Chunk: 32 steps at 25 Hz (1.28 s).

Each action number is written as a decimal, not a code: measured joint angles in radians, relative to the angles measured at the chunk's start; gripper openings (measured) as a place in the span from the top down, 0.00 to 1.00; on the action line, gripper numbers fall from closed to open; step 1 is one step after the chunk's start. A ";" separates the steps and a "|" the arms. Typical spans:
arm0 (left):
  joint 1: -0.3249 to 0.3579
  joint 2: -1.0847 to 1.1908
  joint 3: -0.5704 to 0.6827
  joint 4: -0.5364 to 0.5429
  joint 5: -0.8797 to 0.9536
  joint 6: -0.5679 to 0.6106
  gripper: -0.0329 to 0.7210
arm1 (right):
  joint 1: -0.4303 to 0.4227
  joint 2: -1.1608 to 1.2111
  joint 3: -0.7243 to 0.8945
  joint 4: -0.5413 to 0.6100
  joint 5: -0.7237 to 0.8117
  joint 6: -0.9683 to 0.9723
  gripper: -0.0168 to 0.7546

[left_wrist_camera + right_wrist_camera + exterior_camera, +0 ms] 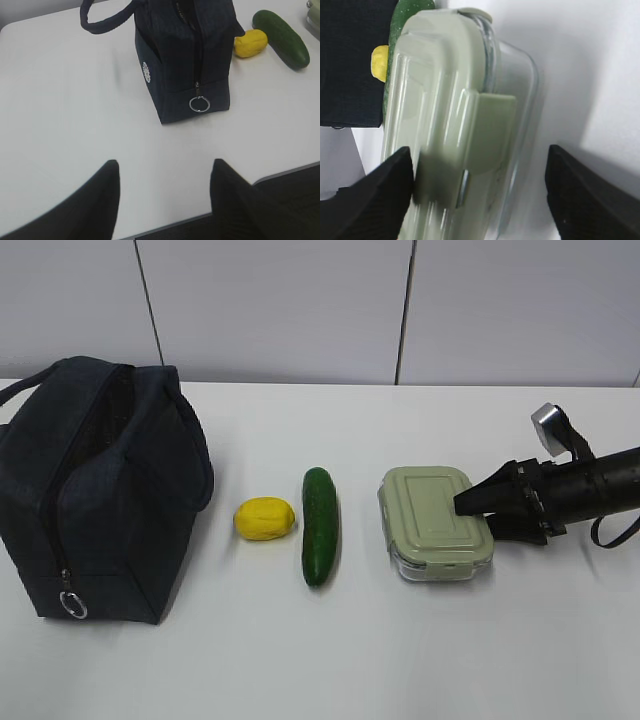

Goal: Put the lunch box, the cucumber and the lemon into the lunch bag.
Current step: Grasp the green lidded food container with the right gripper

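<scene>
Exterior view: lunch bag (100,490) seemingly unzipped.

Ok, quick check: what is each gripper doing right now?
Left gripper: open, holding nothing, hovering short of the dark navy fabric lunch bag.
Right gripper: open, jaws straddling the sage-green-lidded clear lunch box, not closed on it.
</scene>
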State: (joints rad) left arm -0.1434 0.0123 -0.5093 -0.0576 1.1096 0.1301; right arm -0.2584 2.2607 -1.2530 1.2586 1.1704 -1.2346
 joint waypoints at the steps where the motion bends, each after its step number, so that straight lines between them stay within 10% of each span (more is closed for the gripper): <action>1: 0.000 0.000 0.000 0.000 0.000 0.000 0.43 | 0.000 0.004 -0.004 0.002 0.003 0.000 0.20; 32: 0.000 0.000 0.000 0.000 0.000 0.000 0.43 | 0.059 0.016 -0.060 -0.025 0.001 0.002 0.20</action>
State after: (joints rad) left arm -0.1434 0.0123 -0.5093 -0.0576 1.1096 0.1301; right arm -0.1995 2.2771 -1.3129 1.2332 1.1709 -1.2328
